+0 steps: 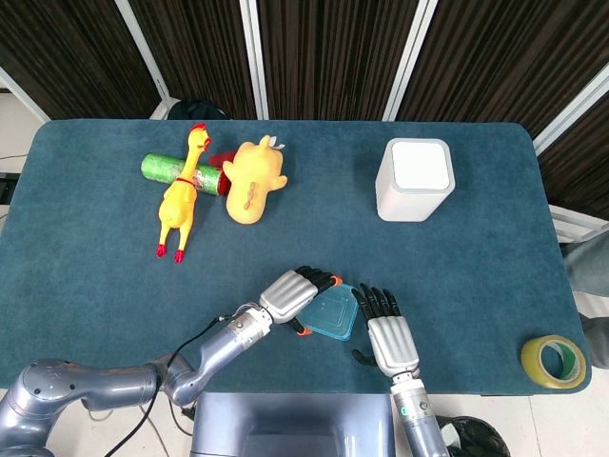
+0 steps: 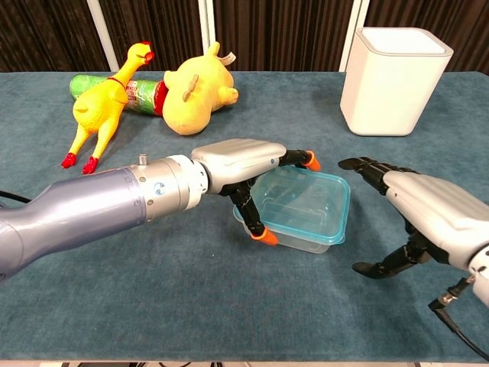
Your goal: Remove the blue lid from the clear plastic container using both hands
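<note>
Container: the clear plastic container (image 2: 302, 210) with its blue lid (image 2: 338, 218) sits at the bench's (image 1: 95, 286) 6 o'clock edge, tilted slightly.
Left hand: your left hand (image 2: 238, 164) clamps the container from its 9 o'clock side, fingers (image 2: 256, 222) curled over the near and far walls.
Right hand: your right hand (image 2: 424, 215) hovers just beside the container at 3 o'clock, fingers spread, holding nothing.
Step in hand: bring the right fingers onto the lid rim.
Technique: hook the rim's 3 o'clock corner and peel upward; pin the base firmly with the left.
Risk: judged likely, the light container may slide or tip.
</note>
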Robot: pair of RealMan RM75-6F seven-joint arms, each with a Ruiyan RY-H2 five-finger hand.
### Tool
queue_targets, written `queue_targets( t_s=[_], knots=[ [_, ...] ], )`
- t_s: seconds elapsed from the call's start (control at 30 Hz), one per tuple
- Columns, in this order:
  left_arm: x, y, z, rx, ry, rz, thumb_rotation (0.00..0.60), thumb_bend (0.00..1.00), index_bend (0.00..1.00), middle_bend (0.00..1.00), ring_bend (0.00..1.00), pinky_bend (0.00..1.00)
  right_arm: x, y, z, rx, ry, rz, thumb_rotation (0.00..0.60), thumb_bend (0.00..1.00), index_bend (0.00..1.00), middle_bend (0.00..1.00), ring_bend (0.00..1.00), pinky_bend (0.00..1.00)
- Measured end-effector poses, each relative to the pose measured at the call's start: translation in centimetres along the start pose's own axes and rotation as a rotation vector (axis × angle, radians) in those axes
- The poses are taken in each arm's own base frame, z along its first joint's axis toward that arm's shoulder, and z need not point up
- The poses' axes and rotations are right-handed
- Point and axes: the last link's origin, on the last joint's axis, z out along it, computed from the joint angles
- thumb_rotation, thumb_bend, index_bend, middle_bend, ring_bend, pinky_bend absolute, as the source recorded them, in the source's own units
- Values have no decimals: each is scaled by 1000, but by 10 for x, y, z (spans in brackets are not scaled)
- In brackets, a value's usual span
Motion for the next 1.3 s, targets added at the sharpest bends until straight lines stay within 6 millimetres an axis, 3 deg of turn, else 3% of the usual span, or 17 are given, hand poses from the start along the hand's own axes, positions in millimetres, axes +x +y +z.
queue_targets(
  t_s=[0.33,1.3],
  knots=[
    [2,-2,-1,22,6,-2,600,169,265,325,274,408,2,-4,11,-19,21,3,600,242,0,0,0,0],
    [-2,8,2,31,9,-18,600,169,267,325,274,410,6,-17,17,-52,22,96,600,241,0,0,0,0]
  ],
)
